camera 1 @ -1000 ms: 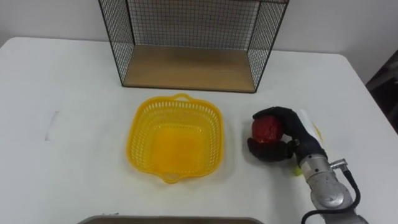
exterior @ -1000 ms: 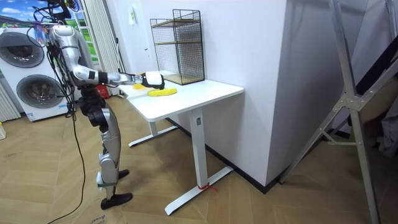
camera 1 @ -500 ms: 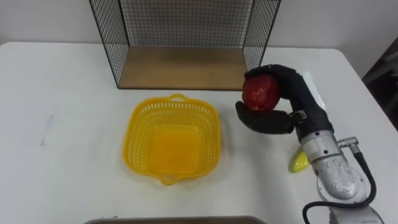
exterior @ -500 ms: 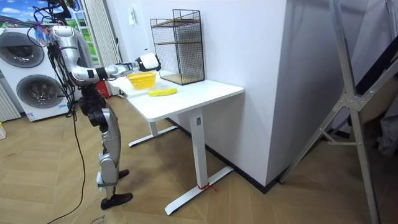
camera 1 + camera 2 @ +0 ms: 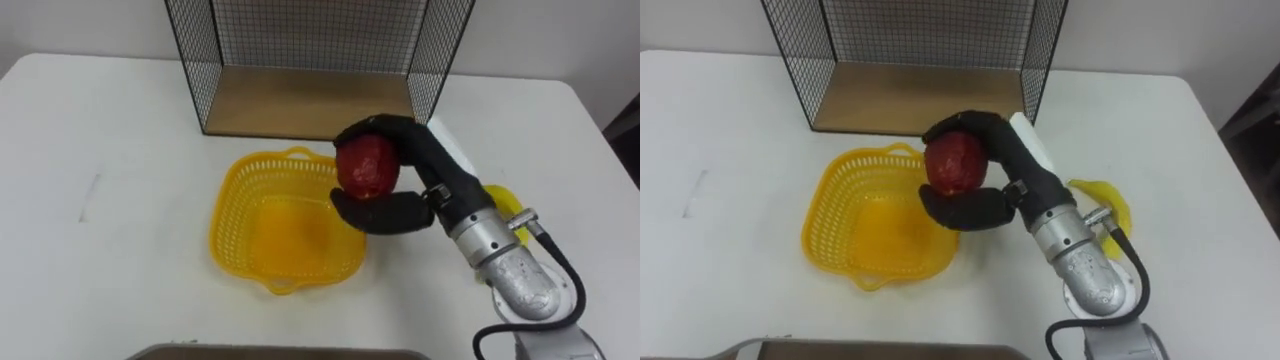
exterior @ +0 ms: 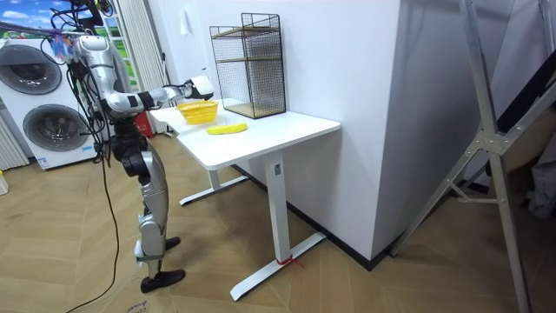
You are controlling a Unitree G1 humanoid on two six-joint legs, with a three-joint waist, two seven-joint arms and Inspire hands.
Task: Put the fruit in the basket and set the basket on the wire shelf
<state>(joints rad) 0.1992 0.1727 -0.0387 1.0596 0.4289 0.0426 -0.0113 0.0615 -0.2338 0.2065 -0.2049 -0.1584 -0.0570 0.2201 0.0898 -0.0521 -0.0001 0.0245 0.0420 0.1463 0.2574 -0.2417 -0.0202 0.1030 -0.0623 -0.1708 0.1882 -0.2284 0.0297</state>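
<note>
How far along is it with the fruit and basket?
Nothing finished: the yellow plastic basket sits empty on the white table, before the black wire shelf. In hand: the right hand grips a red apple above the basket's right rim. To do: drop it in, add the yellow banana lying by the right arm, shelve the basket.
</note>
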